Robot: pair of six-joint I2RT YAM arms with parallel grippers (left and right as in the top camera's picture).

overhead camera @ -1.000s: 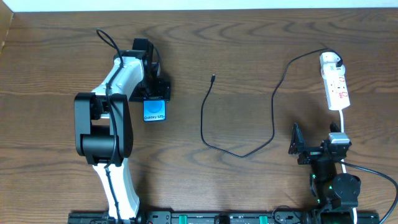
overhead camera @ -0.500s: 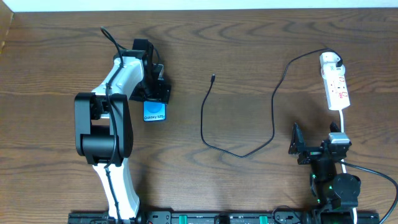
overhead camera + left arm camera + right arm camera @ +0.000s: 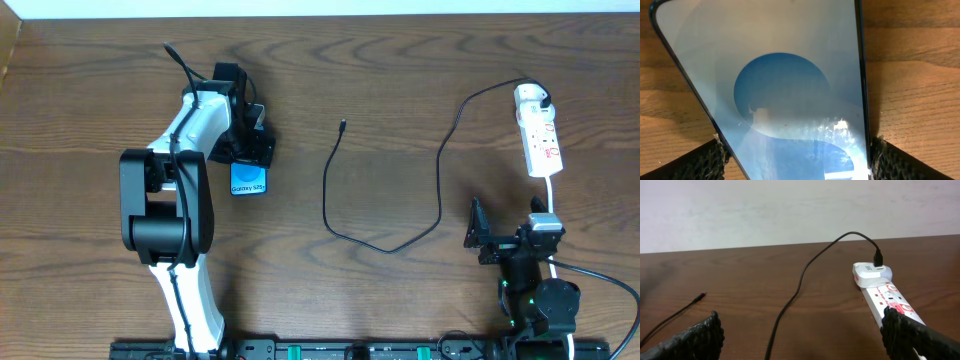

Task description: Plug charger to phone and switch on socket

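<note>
A: Left side. Brown wooden table (image 3: pixel 90 90) bare out to its left edge; slim black-edged phone with lit white-and-blue screen (image 3: pixel 248 178) lies flat beside the white-and-black left arm (image 3: pixel 180 190).

B: Middle?

A: Thin black charger cable (image 3: pixel 330 200) loops loose, connector tip (image 3: pixel 343 125) free, bare wood around it.

B: Right?

A: Narrow white power strip (image 3: pixel 538 130) near the far edge.

B: Grippers?

A: Left gripper (image 3: pixel 795 160) spread wide, its fingers (image 3: pixel 700 162) at the phone's two long edges. Right gripper (image 3: pixel 800 335) wide, empty.

The slim black-edged smartphone (image 3: pixel 790 90) with a lit white-and-blue screen lies flat between the left gripper's fingers (image 3: pixel 705 162). The thin black charger cable (image 3: pixel 805 275) and the narrow white power strip (image 3: pixel 887 297) lie ahead of the right fingers (image 3: pixel 695 337).
</note>
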